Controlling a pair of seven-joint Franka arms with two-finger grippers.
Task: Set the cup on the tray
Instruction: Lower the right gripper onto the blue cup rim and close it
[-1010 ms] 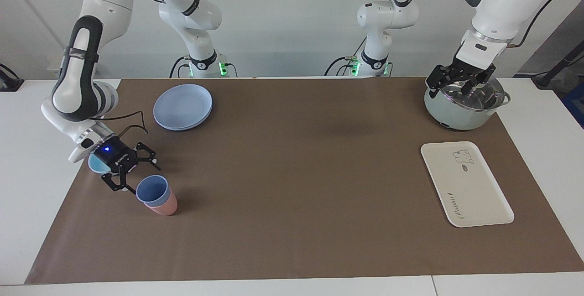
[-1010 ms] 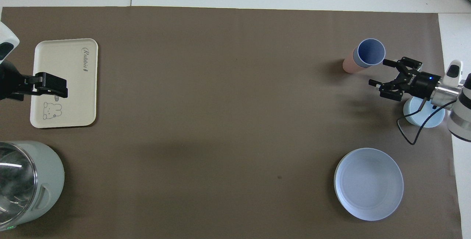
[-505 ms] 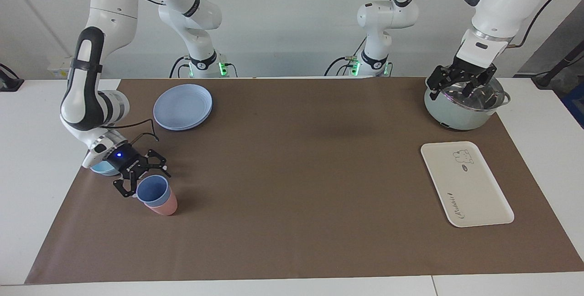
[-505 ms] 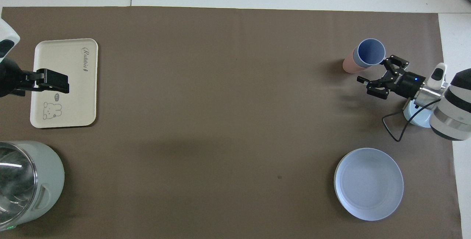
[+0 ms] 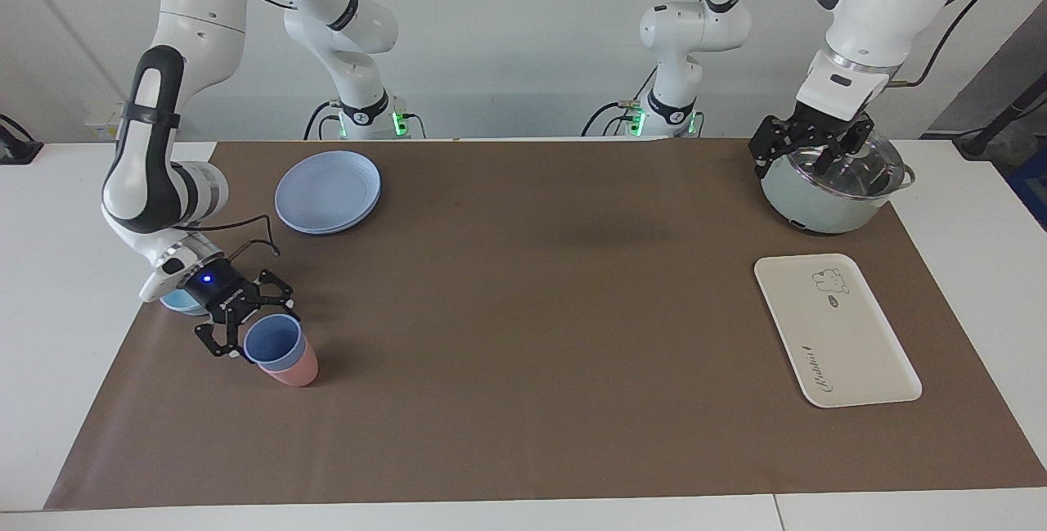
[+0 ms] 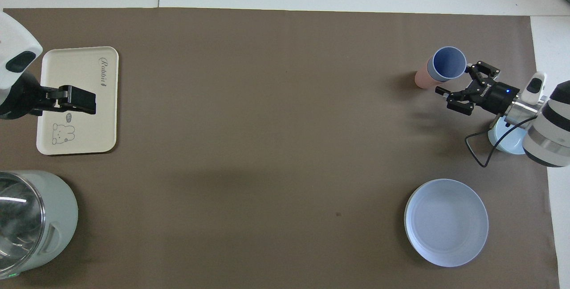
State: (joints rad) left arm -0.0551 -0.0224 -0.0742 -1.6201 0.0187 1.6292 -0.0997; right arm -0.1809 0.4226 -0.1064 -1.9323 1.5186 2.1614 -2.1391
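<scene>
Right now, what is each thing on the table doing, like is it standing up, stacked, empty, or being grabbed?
blue cup: upright, nested in the pink cup, empty, not lifted.
pink cup: upright on the mat, holds the blue cup.
tray: flat, nothing on it.
plate: flat, empty.
bowl: partly hidden under the right arm.
pot: upright.
right pincer: open at the blue cup's rim.
left pincer: open, high over the table.

2 white arms (image 5: pixel 168 89), black grippers (image 5: pixel 245 314), seemingly blue LED.

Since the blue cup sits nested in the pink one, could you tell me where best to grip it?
Grip the blue cup at its exposed rim, one finger on each outer side, from the side where the open right hand is. The pink cup sheathes its lower wall.
</scene>
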